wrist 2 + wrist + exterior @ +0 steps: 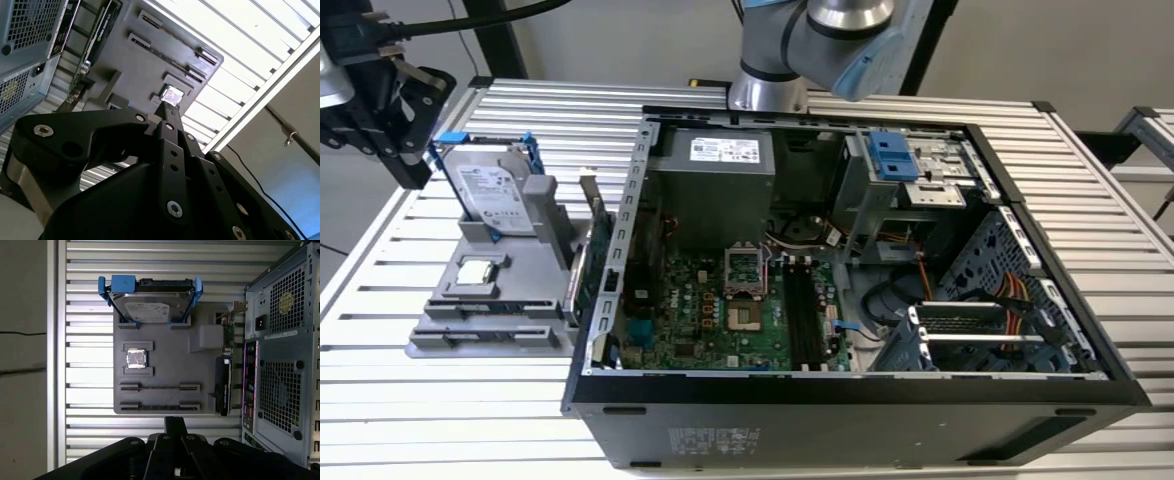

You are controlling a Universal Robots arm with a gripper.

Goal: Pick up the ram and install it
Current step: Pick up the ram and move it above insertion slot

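We judge nothing done yet: the ram [160, 387] seems to stand edge-on in the gray holder [167, 357], on the desk [454, 420] at the exterior view's left of the computer case [854, 410]. The gripper [175, 421] hangs over the holder, fingers pressed together, empty.

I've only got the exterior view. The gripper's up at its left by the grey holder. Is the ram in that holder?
Observer: Yes. In the first wrist view the ram stands edge-on in a slot of the grey holder, next to the processor chip.
Operator: And the gripper?
Observer: In that view the gripper sits just past the holder's slotted edge, apart from the ram.
Operator: Anything in the other slot?
Observer: A second thin stick, edge-on too.
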